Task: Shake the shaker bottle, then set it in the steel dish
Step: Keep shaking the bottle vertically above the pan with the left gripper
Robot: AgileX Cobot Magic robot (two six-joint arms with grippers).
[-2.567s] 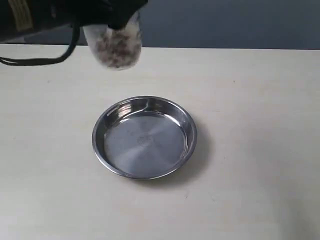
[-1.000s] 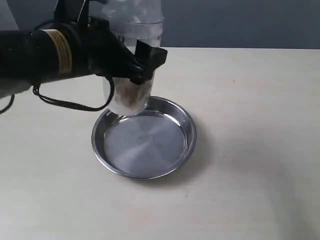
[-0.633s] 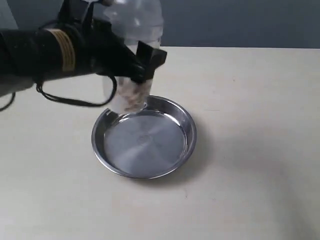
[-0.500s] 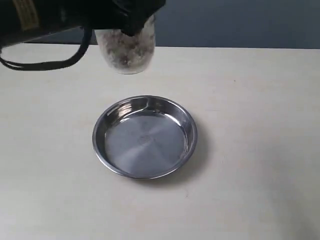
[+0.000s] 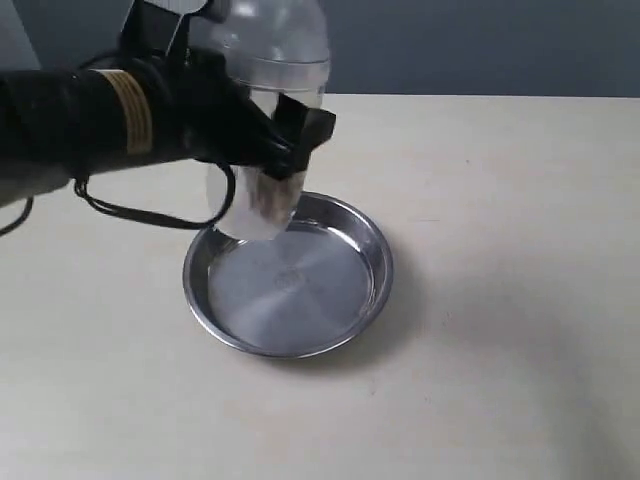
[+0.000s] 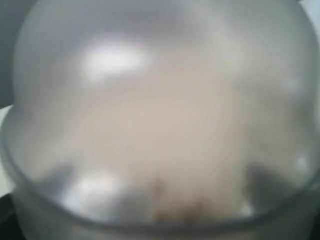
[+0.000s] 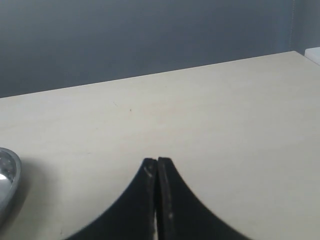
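Note:
My left gripper (image 5: 270, 135) is shut on the shaker bottle (image 5: 262, 200), a clear plastic bottle with a frosted domed top and brown bits inside. The bottle is upright, its base overlapping the far-left rim of the steel dish (image 5: 375, 290) in the exterior view. Whether base and rim touch I cannot tell. In the left wrist view the blurred frosted dome of the shaker bottle (image 6: 160, 115) fills the picture and hides the fingers. My right gripper (image 7: 157, 162) is shut on nothing above bare table, with an edge of the steel dish (image 7: 7, 172) off to one side.
The dish rests on a pale beige table (image 5: 500, 200) with a dark grey wall behind. A black cable (image 5: 140, 215) loops down from the left arm over the table beside the dish.
Over the earlier frames the bottle goes up and down repeatedly. Half a second ago it was high above the table's far edge; now it is a little lower.

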